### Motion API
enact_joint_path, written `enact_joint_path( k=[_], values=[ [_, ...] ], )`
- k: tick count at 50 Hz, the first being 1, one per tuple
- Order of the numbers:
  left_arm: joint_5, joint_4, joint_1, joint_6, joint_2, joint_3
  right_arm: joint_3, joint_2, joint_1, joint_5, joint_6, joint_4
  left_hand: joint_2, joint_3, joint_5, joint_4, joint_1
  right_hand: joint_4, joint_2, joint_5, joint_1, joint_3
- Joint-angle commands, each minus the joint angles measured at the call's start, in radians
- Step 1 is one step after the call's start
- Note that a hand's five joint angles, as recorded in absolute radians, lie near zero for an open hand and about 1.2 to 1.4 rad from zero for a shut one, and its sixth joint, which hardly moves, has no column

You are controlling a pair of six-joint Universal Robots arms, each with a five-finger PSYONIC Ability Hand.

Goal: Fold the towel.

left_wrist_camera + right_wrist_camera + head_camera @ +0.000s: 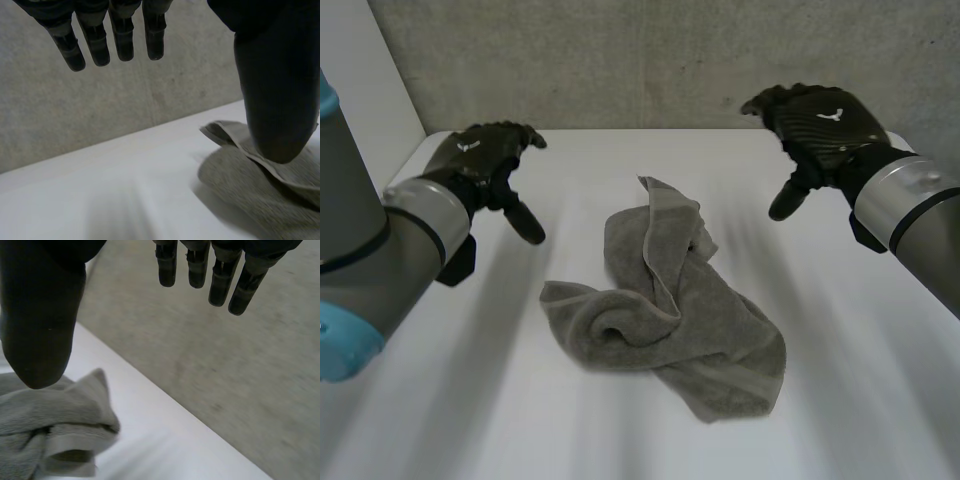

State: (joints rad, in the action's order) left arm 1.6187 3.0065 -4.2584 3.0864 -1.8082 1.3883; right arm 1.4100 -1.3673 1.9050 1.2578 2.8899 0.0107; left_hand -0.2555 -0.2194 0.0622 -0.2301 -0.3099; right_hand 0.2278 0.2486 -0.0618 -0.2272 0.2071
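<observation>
**Both hands open, towel untouched**

The towel (pixel 670 320) lay crumpled in the middle of the table (pixel 450 420). It was grey and bunched into loose folds. A narrow end pointed toward the wall (pixel 620 60), and a broader flap lay toward the near edge. Neither hand touched it.

The left hand (pixel 480 158) hung above the table on the towel's left, well apart from it, with its palm turned down toward the table. In the left wrist view its fingers (pixel 120 37) were straight and slightly spread. The thumb (pixel 277 100) stood wide of them, and the gap between held nothing. The towel's narrow end lay on the table past the thumb.

The right hand (pixel 815 125) hung above the table on the towel's right, nearer the wall. It was also well apart from the cloth, palm facing down. In the right wrist view its fingers (pixel 200 265) were straight and close together. Its thumb (pixel 40 330) was set far off from them, so the hand was wide open and held nothing. A bunched fold of the towel lay on the table beyond that thumb, near the table's far edge where it met the wall.
</observation>
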Motion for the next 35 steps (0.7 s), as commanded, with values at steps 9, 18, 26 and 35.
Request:
enact_joint_path(
  k=[9,18,26,35],
  values=[
    [-0.033,0.172,0.012,0.021,-0.043,0.248,-0.154,0.267,0.043,-0.236,-0.228,0.020,0.048,0.045,-0.029,0.056,0.102,-0.053,-0.074,0.062,0.053,-0.033],
    [-0.031,0.235,0.067,0.021,-0.210,0.252,-0.252,0.479,0.112,-0.227,-0.284,-0.009,0.042,0.045,-0.023,0.056,0.096,-0.053,-0.074,0.062,0.053,-0.033],
    [-0.033,0.239,0.091,0.023,-0.310,0.230,-0.305,0.586,0.149,-0.221,-0.284,-0.110,-0.002,0.045,0.021,0.056,0.053,-0.053,-0.008,-0.004,-0.013,-0.033],
    [-0.036,0.227,0.092,0.021,-0.300,0.216,-0.321,0.642,0.152,-0.225,-0.285,-0.127,-0.793,0.045,0.812,0.056,-0.738,-0.053,0.896,-0.909,-0.918,-0.033]
  ],
)
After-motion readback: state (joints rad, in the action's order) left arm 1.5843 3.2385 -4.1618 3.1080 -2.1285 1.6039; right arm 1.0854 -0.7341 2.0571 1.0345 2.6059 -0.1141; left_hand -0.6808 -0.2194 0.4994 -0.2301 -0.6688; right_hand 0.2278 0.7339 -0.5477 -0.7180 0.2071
